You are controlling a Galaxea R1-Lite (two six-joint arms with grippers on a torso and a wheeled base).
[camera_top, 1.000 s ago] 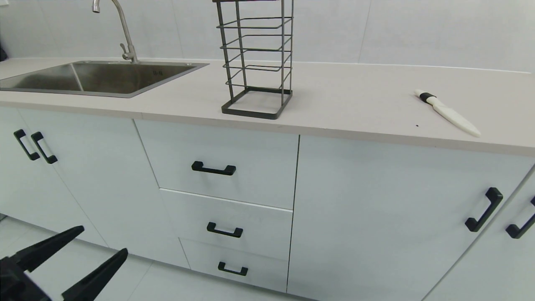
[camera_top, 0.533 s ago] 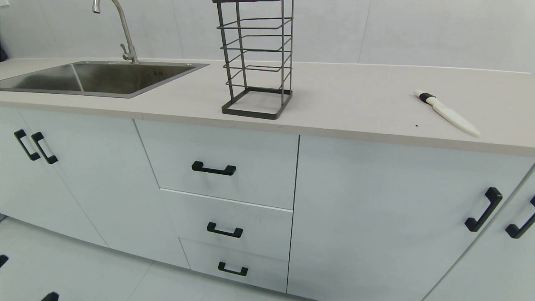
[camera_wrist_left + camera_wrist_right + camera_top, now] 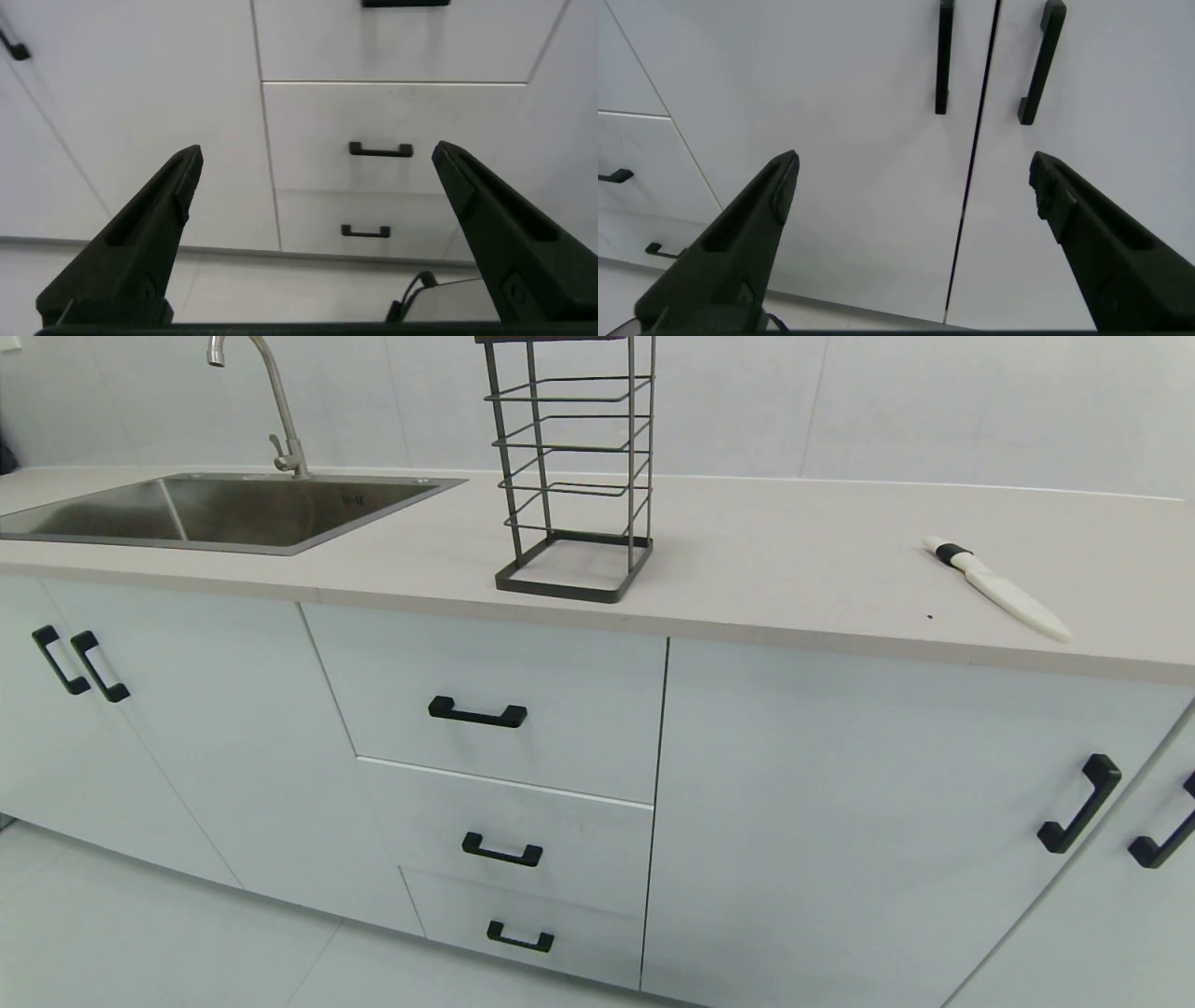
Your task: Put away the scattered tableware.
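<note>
Knife [image 3: 999, 590] lies on counter [image 3: 794, 551] — well right of wire rack [image 3: 558, 589].

Kitchen, probably a home one: steel sink [image 3: 233, 509] and tap [image 3: 273, 406] upper left of frame, pale countertop [image 3: 794, 551] across the middle, white drawers [image 3: 569, 677] and cupboard doors [image 3: 840, 803] with black handles [image 3: 477, 712] below, wire rack [image 3: 574, 467] top centre, tiled wall [image 3: 934, 411] behind.
</note>
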